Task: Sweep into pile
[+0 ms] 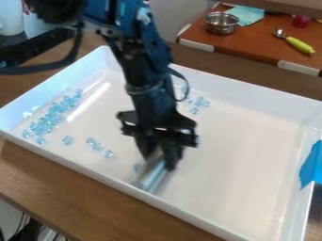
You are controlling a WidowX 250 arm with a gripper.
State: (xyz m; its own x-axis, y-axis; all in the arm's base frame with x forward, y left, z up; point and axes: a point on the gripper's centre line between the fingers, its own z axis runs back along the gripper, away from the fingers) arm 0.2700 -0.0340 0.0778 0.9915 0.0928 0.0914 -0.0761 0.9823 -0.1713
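Note:
The black gripper (161, 162) hangs over the middle of the white tray (239, 164), toward its front wall. It is shut on a pale, shiny sweeping tool (151, 178), which slants down to the left close to the front wall. Clear blue beads (47, 120) lie in a long cluster along the tray's left side. Several more beads (94, 144) are scattered between that cluster and the tool. Another small group of beads (200, 102) sits behind and to the right of the gripper, partly hidden by the arm.
Blue tape (311, 164) covers part of the tray's right wall. The tray stands on a wooden table (75, 202). On a brown surface behind are a metal pot (220, 22), a teal cloth (245, 15) and a spoon (279, 33) with a yellow-green handle (300, 45).

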